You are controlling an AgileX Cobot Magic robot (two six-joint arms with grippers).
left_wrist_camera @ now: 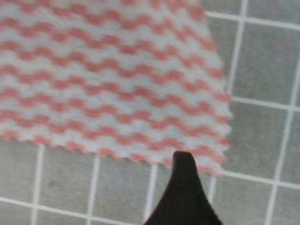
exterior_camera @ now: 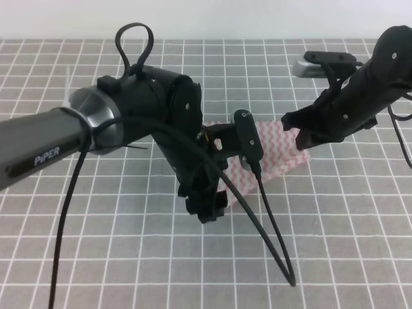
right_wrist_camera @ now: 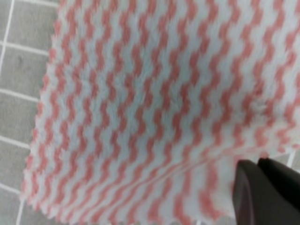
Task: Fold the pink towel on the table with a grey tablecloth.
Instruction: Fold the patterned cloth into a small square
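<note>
1. Spreading wide under both arms: grey gridded tablecloth (exterior_camera: pixel 335 244).
2. Pink chevron towel (exterior_camera: pixel 277 151) lies mid-table, mostly hidden; no finished fold visible, so folding seems barely begun.
3. Right gripper (right_wrist_camera: pixel 262 187) pinches a lifted towel edge.
4. Left gripper (left_wrist_camera: pixel 183 187) at the towel's corner; grip unclear.

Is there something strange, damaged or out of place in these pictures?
Nothing is clearly wrong. The pink towel lies on the grey tablecloth; its edges look slightly frayed. In the right wrist view, a crease crosses it near the right gripper. No spill or damage shows.
</note>
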